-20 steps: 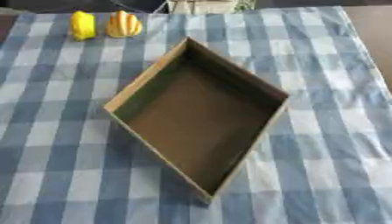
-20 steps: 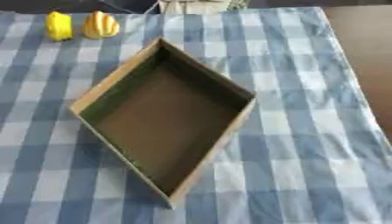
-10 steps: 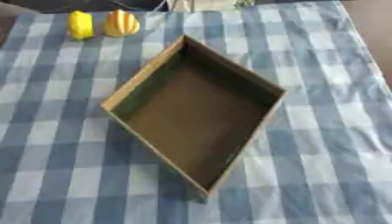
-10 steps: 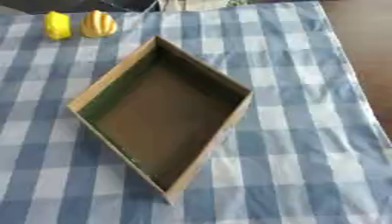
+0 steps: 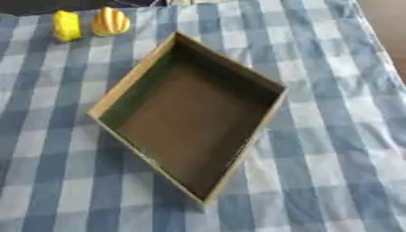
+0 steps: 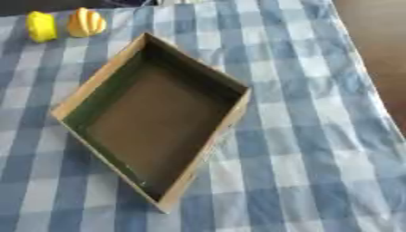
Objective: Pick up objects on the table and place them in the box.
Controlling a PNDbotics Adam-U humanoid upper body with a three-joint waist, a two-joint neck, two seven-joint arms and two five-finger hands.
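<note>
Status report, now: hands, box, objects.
Both hands out of view. Box empty, set askew on the checked cloth. Yellow object and orange ridged object at far left, outside box. Nothing blocking.

yellow obj [image 5: 66, 26]: blurred, shape unclear
orange ribbed obj [image 5: 109, 21]: blurred, kind unclear
pale thing at top edge [image 6: 181, 2]: cut off, can't ID
checked cloth [image 5: 341, 136]: cut by pic edges
</note>
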